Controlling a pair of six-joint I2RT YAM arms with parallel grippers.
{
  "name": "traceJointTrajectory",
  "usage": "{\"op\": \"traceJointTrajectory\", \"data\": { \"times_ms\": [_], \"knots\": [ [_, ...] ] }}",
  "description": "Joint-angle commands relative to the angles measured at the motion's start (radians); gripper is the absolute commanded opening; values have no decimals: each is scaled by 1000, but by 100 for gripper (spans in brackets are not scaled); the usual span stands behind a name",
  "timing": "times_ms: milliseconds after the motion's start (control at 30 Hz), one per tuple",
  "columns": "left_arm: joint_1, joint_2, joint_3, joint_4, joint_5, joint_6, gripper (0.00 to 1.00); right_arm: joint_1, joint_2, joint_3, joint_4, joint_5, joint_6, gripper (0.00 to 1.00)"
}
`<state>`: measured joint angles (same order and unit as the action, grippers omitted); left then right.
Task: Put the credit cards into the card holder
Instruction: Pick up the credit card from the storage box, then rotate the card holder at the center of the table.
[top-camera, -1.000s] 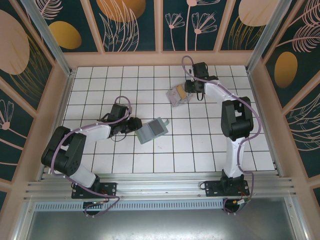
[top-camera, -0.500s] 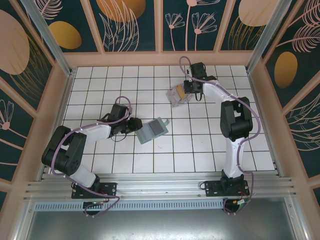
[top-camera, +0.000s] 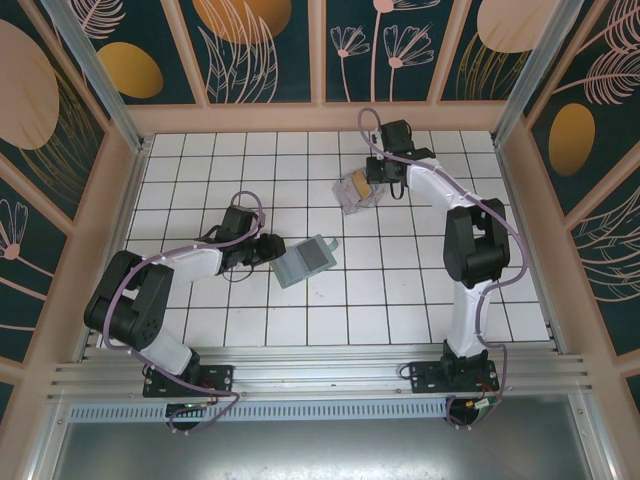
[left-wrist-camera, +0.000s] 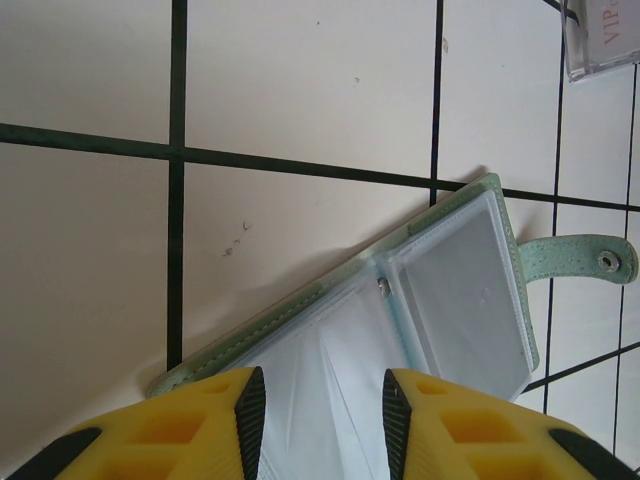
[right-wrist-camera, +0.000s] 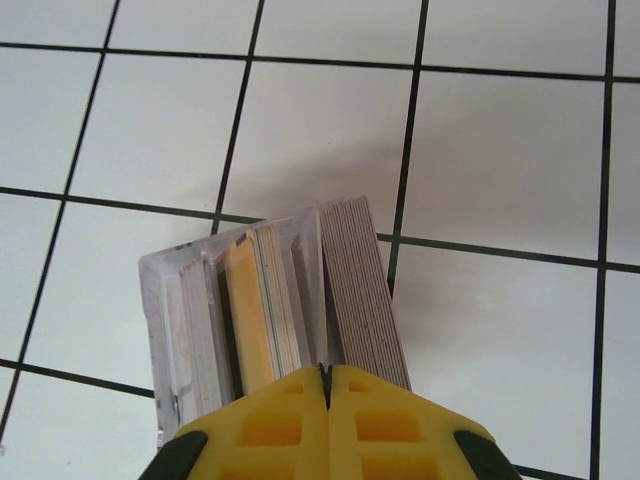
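A: Left gripper (top-camera: 270, 250), where and how?
B: Middle-left of the overhead view, right at the left end of the card holder (top-camera: 306, 260). In the left wrist view the jaws stand partway apart, and the holder's clear pocket shows in the gap. Can't tell if the pads press it.
A: Holder state?
B: Lying open and flat on the white tiled floor (top-camera: 200, 160), pale inside up. Its strap (left-wrist-camera: 580, 260) with a snap sticks out at the right of the wrist frame.
A: Right gripper (top-camera: 376, 178)?
B: Upper centre of the overhead view, touching the credit cards (top-camera: 357, 191). In the right wrist view the yellow fingers (right-wrist-camera: 270, 420) are pressed together with no gap. They sit at the near end of the cards, where a clear case (right-wrist-camera: 190, 320) holding a yellow card meets a grey stack. Can't tell if a card is pinched.
A: Cards versus holder?
B: Well apart. The cards are up and right of the holder.
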<state>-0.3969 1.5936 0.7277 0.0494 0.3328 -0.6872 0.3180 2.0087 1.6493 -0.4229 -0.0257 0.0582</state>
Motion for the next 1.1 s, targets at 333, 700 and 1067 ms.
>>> {"op": "traceJointTrajectory", "data": {
  "times_ms": [333,700,1067],
  "knots": [
    [13,62,168,-90,-95,91,38,-5,-284,-170,111,-226,103,0],
    [18,183,260,-158,-106,168,33,79,-650,-814,251,-566,360,0],
    [11,126,65,-97,-48,134,29,217,-569,-1028,456,-459,521,0]
  ]
}}
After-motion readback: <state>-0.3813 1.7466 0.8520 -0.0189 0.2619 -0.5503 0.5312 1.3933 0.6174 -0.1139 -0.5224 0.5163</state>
